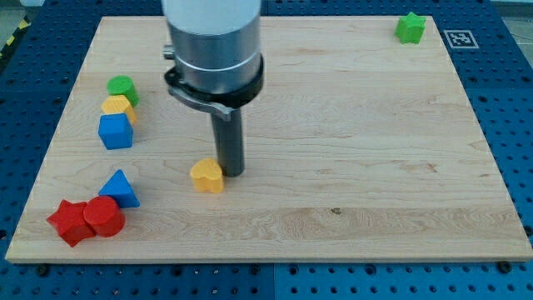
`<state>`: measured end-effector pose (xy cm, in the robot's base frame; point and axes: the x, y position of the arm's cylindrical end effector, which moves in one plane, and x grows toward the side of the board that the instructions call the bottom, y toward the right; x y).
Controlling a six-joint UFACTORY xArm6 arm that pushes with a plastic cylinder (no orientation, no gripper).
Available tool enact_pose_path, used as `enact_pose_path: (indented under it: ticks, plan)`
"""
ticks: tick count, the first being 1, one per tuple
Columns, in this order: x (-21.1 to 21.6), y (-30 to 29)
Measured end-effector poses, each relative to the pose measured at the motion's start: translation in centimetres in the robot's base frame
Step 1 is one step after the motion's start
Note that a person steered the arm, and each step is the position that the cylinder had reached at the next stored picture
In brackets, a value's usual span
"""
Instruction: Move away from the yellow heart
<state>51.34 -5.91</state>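
The yellow heart (206, 176) lies on the wooden board (350, 150), left of centre and low in the view. My tip (231, 172) stands just to the heart's right, touching or nearly touching its edge. The rod rises from there into the grey arm body at the view's top.
A green round block (122, 87), a yellow block (117, 107) and a blue cube (115, 131) stand in a column at the left. A blue triangle (121, 188), a red cylinder (103, 216) and a red star (70, 222) sit at bottom left. A green star (410, 27) is at top right.
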Motion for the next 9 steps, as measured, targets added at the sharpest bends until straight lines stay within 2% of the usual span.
enact_pose_path:
  ticks: [2,4,7,9]
  plan:
    - [1.0,-4.7]
    - [2.8,-1.5]
    - [2.7,-5.7]
    - [2.5,-4.6]
